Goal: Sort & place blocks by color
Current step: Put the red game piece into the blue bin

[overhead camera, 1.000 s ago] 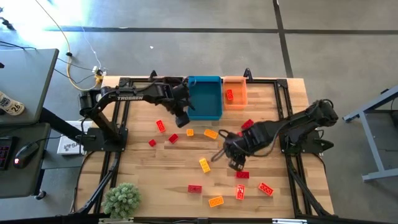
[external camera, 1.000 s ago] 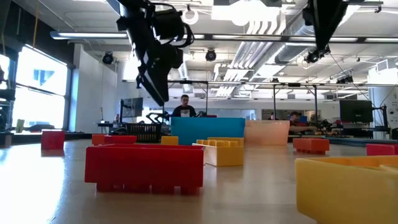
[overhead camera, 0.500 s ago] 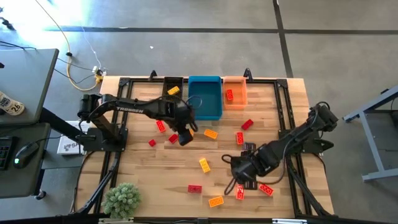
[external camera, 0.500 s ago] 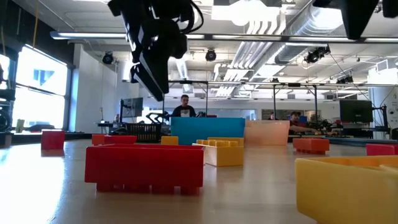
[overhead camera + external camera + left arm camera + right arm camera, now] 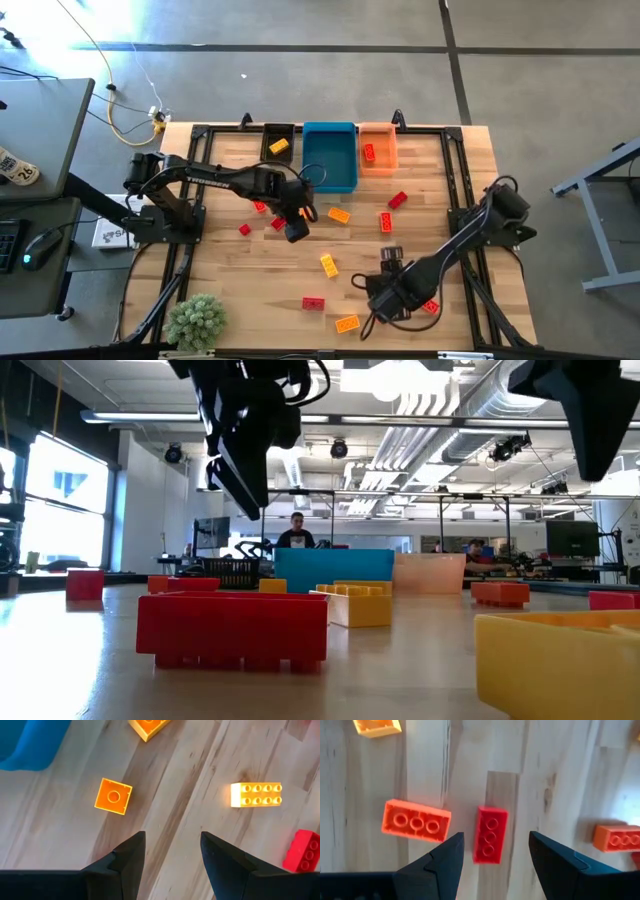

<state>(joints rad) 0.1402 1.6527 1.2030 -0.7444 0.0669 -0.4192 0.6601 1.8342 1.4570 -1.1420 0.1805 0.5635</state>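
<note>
Red, orange and yellow blocks lie scattered on the wooden table (image 5: 230,270). My left gripper (image 5: 295,228) hangs open above the table's middle, over bare wood. A small orange block (image 5: 114,796) and a yellow block (image 5: 256,794) lie ahead of it. My right gripper (image 5: 385,296) hangs open near the front edge, pointing down. Below it a red block (image 5: 490,840) lies in line with the gap between its fingers, beside an orange-red block (image 5: 416,821). Neither gripper holds anything.
Black bin (image 5: 279,133), blue bin (image 5: 330,160) and orange bin (image 5: 378,138) stand in a row at the far edge. A yellow block (image 5: 279,146) lies in the black bin and a red one (image 5: 369,152) in the orange bin. A green plant (image 5: 196,320) stands at the near left corner.
My left gripper has swung from beside the blue bin toward the table's near edge, then slowed over the middle. My right gripper has gone toward the near edge and down, rolling about its own axis. Both stay open and no block has moved.
</note>
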